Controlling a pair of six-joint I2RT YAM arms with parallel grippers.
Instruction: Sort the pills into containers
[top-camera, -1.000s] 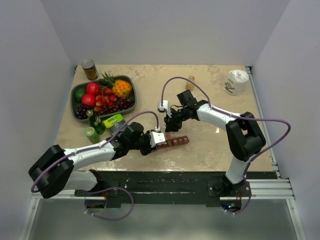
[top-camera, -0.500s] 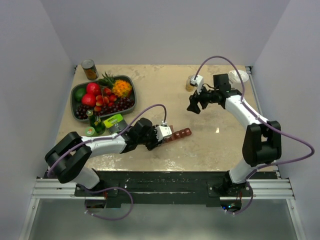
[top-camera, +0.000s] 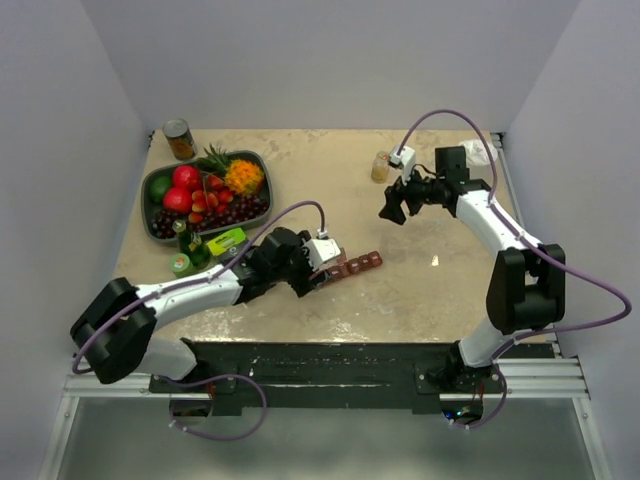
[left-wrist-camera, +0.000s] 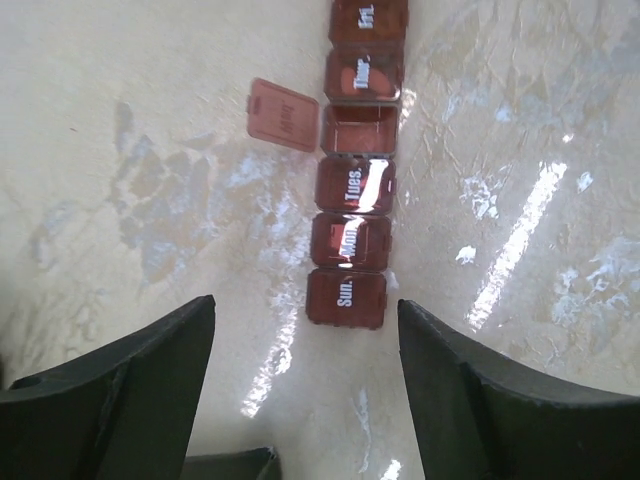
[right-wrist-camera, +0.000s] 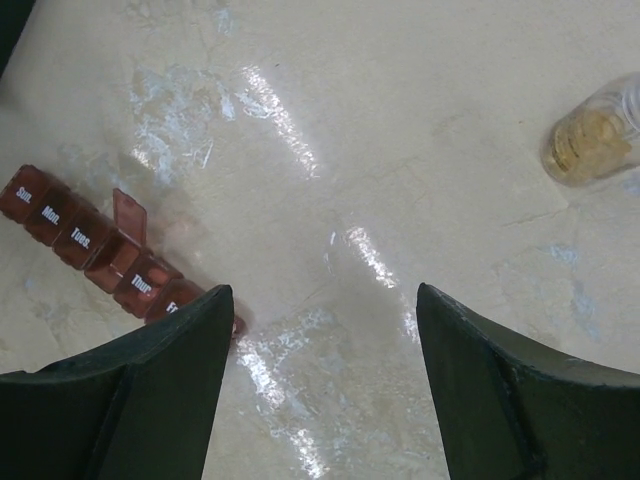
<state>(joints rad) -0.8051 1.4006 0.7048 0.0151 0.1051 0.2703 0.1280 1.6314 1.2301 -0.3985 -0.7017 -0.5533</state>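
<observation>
Early in the job, by the look of it: bottle not yet picked up, nothing poured. Toward the near edge of the bench, around its middle: the containers, a dark red strip marked Sun. through Fri. in the left wrist view, lying flat, with the cell between Tues. and Thur. flipped open and seemingly bare inside. Hovering just short of the Sun. end, touching nothing: left fingers, spread wide. Farther back and right of centre, well apart from the strip: the pills, a yellowish heap inside the small clear bottle; capped or not, cannot tell. Just on its near side, above the bench: right fingers, likewise released and gripping nothing. Next, probably: bring the right fingers astride the bottle, clench on its body, carry it over the open cell, tip gently. Narrow and light, so liable to topple or skid at a glancing touch.
</observation>
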